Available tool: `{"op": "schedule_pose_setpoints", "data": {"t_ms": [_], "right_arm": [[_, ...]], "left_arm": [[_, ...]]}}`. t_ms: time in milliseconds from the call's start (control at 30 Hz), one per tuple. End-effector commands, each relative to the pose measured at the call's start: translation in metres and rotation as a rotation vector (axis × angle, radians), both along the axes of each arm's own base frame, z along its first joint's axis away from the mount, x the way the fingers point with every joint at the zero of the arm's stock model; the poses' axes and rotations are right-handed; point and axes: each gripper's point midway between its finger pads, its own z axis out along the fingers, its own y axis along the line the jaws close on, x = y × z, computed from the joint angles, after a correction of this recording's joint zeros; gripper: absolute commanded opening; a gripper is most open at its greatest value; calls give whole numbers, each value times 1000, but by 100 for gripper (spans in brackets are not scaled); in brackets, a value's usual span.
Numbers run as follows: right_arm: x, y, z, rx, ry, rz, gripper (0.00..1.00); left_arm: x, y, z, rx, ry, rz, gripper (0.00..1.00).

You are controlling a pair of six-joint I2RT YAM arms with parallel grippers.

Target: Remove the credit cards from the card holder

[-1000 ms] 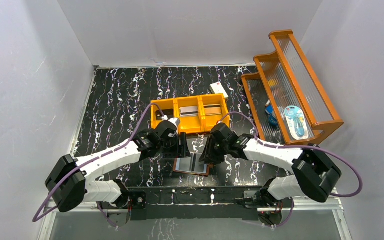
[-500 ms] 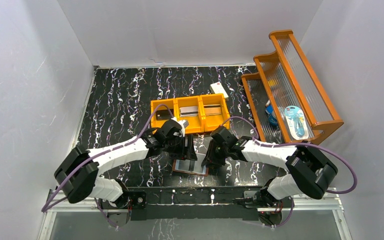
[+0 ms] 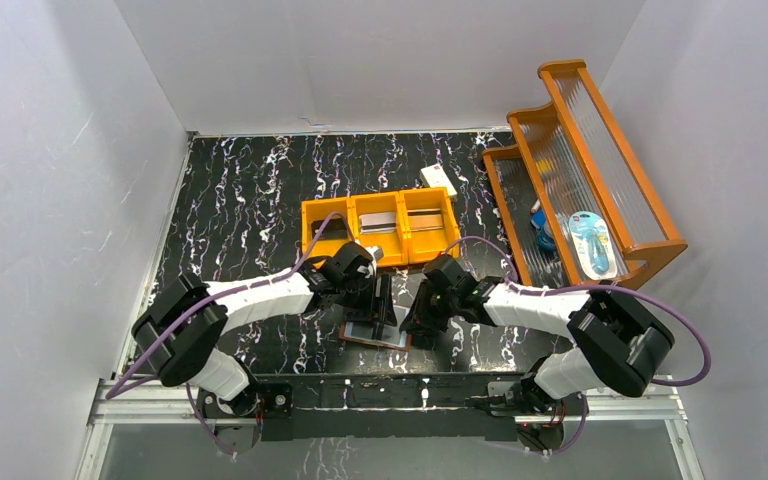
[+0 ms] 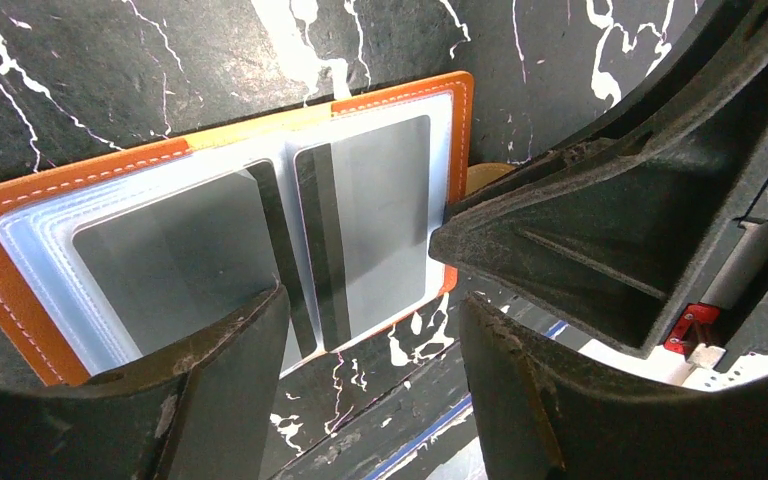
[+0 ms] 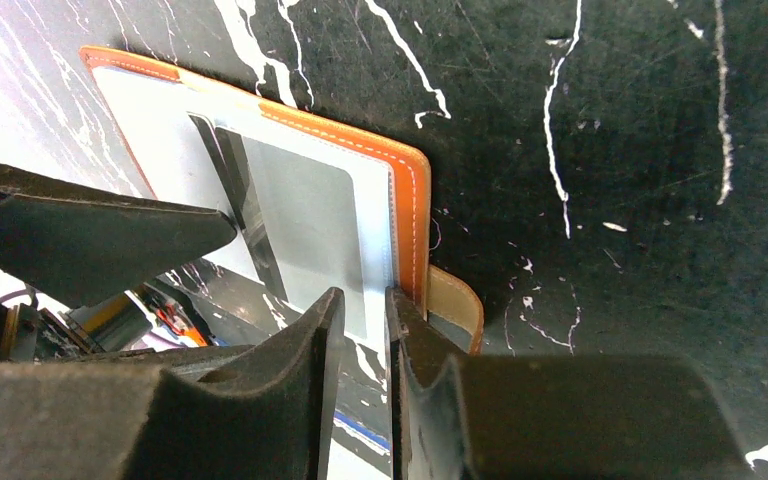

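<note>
A small brown leather bifold wallet point(image 4: 278, 150) with pale blue-grey inner faces lies open flat on the black, white-veined table point(image 4: 110, 60). It is directly beneath the left gripper point(image 4: 368, 300), whose jaws stand spread wide. Two grey-silver credit cards point(image 4: 380, 205) with dark stripes sit in its pockets, one partly under the left-hand jaw and the other in the gap between the jaws. The right gripper point(image 5: 366, 292) meets the wallet's edge beside the brown snap tab point(image 5: 457, 300). Its jaws are drawn almost together, and I cannot tell whether they pinch that edge.
</note>
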Motion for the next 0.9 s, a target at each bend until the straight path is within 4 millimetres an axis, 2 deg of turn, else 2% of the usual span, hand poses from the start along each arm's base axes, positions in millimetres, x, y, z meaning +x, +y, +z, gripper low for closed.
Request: {"op": "schedule_pose_setpoints", "data": {"t_ms": [0,200,467,633,867], "right_arm": [[-17,-41,-44,-188,56,-20,31],[-18,-39,-46,-180,61,-16,30],[-21,-37,-50,-175,77,-5,30],[-20,-37,-51,-174,80,-5,30],[-19,-34,-49,-168,76,-1,30]], "left_arm": [[0,13,-13,47,-6,32,61],[-11,23,-32,66,36,46,59],[-21,31,-41,52,64,82,57],[-18,29,-37,39,51,94,52],[-12,24,-20,2,18,104,35]]}}
